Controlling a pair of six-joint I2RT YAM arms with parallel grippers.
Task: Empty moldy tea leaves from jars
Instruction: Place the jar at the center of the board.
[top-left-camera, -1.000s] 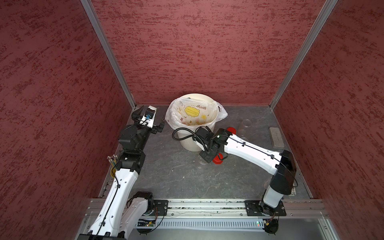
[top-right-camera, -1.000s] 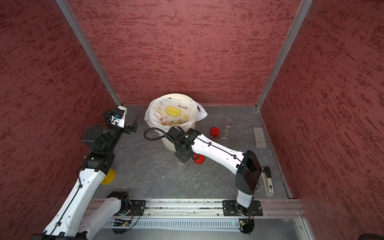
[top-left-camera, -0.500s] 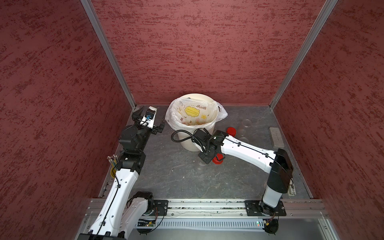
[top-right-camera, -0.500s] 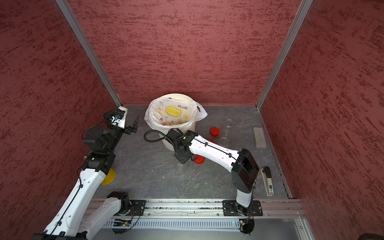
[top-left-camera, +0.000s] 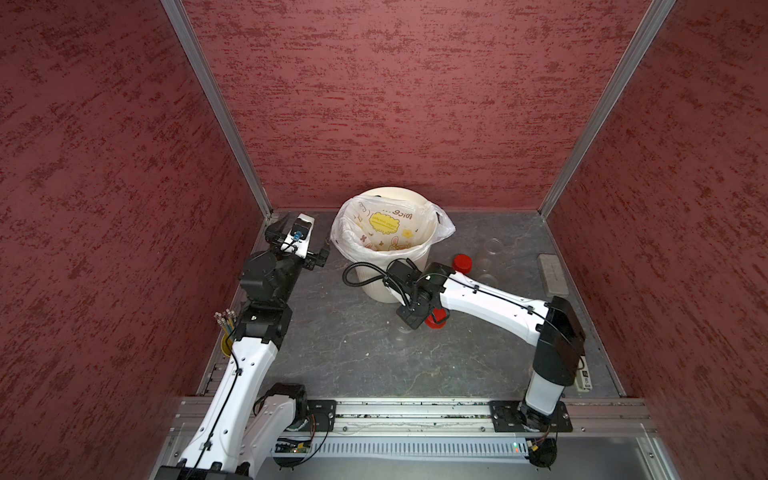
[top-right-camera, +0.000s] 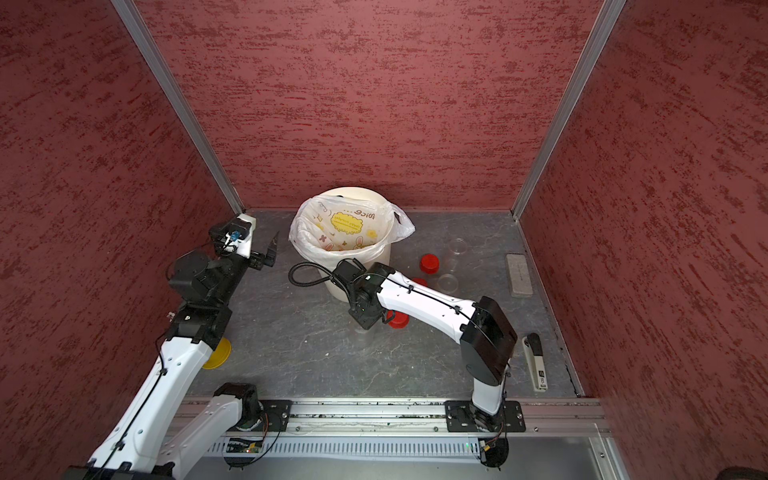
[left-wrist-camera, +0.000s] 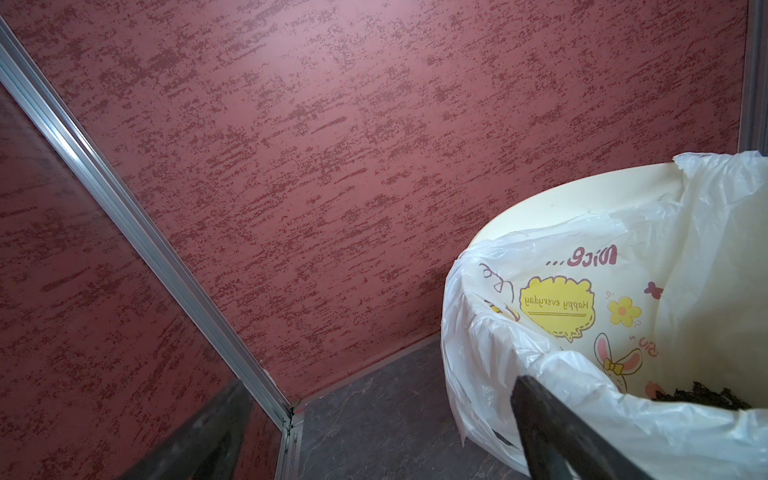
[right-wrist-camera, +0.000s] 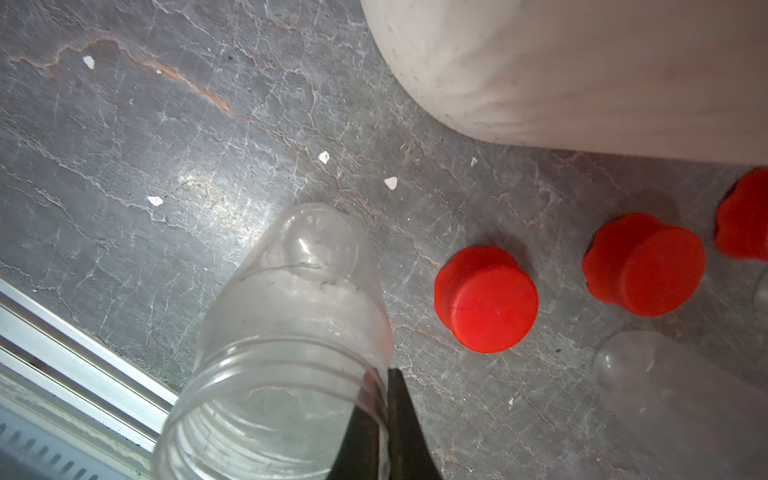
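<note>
My right gripper (right-wrist-camera: 384, 419) is shut on the rim wall of a clear, empty, lidless jar (right-wrist-camera: 291, 332), one finger inside and one outside. In both top views this jar (top-left-camera: 404, 331) (top-right-camera: 365, 329) hangs just in front of the cream bin (top-left-camera: 415, 286) (top-right-camera: 334, 291); I cannot tell whether its base touches the table. Two more open clear jars (top-right-camera: 458, 246) (top-right-camera: 448, 282) stand right of the bin. Three red lids (right-wrist-camera: 486, 299) (right-wrist-camera: 644, 264) (right-wrist-camera: 744, 216) lie on the table. Dark tea leaves (left-wrist-camera: 702, 392) lie in the bag-lined bin. My left gripper (top-right-camera: 266, 253) (left-wrist-camera: 374, 449) is open and empty, raised left of the bin.
A yellow cup of pencils (top-left-camera: 226, 332) stands at the left edge. A grey block (top-right-camera: 518, 275) and a stapler (top-right-camera: 536, 361) lie along the right wall. Red walls close in three sides, and a metal rail (top-left-camera: 415, 409) runs across the front.
My right arm has come down slightly with the jar still in its grip. The left arm has not moved.
</note>
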